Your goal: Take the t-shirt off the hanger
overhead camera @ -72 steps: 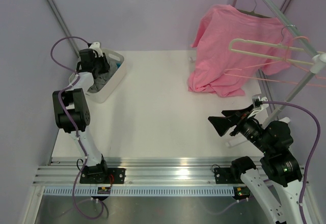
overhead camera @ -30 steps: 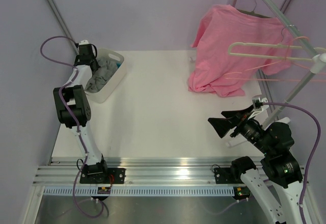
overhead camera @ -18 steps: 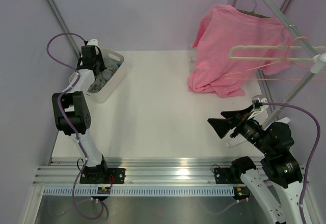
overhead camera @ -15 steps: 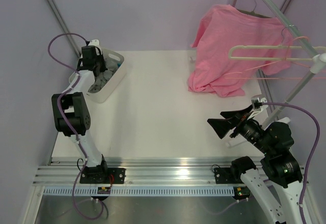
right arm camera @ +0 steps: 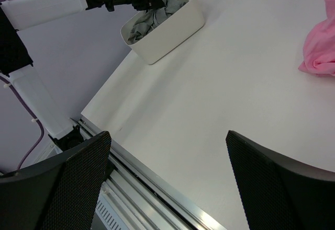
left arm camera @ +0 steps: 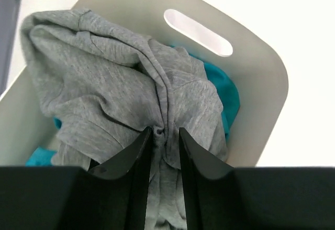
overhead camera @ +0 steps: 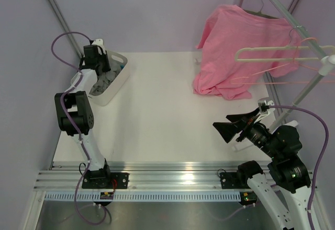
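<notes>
The grey t-shirt (left arm camera: pixel 104 83) lies crumpled in a white basket (left arm camera: pixel 261 83) at the table's far left, also seen from above (overhead camera: pixel 103 79) and in the right wrist view (right arm camera: pixel 152 18). My left gripper (left arm camera: pixel 165 133) points down into the basket. Its jaws stand a narrow gap apart, with a fold of the grey cloth lying loosely between them. The cream hanger (overhead camera: pixel 261 52) hangs bare on the rack at the right. My right gripper (right arm camera: pixel 167 133) is wide open and holds nothing, hovering over the table's near right part (overhead camera: pixel 220 123).
A pink t-shirt (overhead camera: pixel 235 52) hangs from the rack (overhead camera: pixel 309 89) at the back right, its hem resting on the table. Thin pink wire hangers (overhead camera: pixel 261 78) hang below the cream one. A teal cloth (left arm camera: pixel 222 89) lies under the grey shirt in the basket (overhead camera: pixel 118 86).
The left arm is still over the basket, and the grey shirt is still inside. Its jaws are about as far apart as before. The right arm has not moved.
</notes>
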